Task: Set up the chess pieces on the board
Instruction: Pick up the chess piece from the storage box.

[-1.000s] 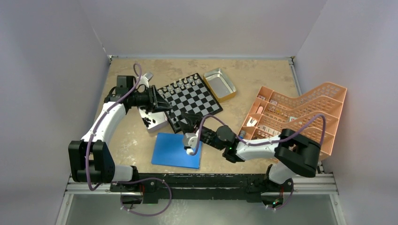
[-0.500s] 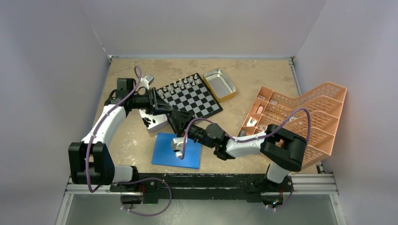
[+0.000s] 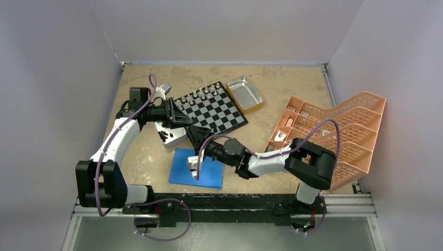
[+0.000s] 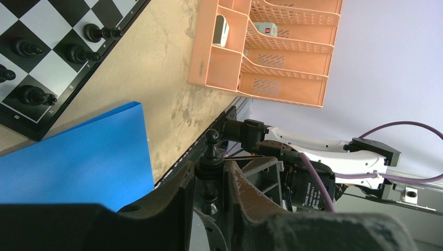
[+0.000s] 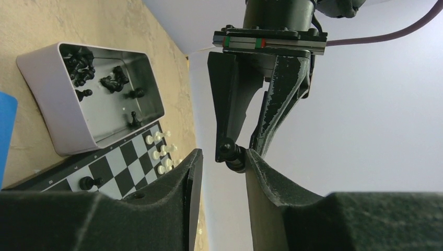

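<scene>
Right claw [image 5: 223,158] has slid leftward, open, facing the left claw [image 4: 211,177], which pinches 1 black chess piece [image 4: 211,151].

Left claw [image 4: 210,170] closed, right claw [image 5: 223,157] open

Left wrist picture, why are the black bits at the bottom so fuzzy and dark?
Left wrist: the left jaws are too close to focus on, so they look soft and dim; the piece they pinch and the board look sharp. Right wrist: the right jaws blur the same way, yet the tin is clear.
</scene>
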Robot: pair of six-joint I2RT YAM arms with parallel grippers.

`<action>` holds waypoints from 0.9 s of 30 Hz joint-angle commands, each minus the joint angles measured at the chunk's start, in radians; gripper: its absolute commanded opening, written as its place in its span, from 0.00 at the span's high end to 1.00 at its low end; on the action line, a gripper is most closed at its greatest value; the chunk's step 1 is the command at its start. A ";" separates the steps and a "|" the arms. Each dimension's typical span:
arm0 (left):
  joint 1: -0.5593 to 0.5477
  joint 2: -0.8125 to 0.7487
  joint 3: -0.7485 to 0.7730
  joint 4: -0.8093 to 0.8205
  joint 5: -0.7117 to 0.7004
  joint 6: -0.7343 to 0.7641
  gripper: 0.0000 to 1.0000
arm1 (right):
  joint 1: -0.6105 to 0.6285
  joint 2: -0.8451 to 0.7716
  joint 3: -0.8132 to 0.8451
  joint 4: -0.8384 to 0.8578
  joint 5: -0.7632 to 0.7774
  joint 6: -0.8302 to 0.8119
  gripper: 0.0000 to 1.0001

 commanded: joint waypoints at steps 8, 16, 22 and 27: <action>0.007 -0.045 -0.026 0.048 0.017 -0.033 0.84 | 0.016 0.018 0.041 0.124 0.047 -0.047 0.61; 0.007 -0.043 -0.032 0.053 0.020 -0.037 0.84 | 0.033 0.039 0.050 0.139 0.053 -0.061 0.63; 0.007 -0.046 -0.041 0.053 0.017 -0.041 0.85 | 0.045 0.038 0.047 0.140 0.053 -0.071 0.69; 0.008 -0.057 -0.038 0.047 0.014 -0.042 0.84 | 0.048 0.028 0.037 0.138 0.063 -0.053 0.92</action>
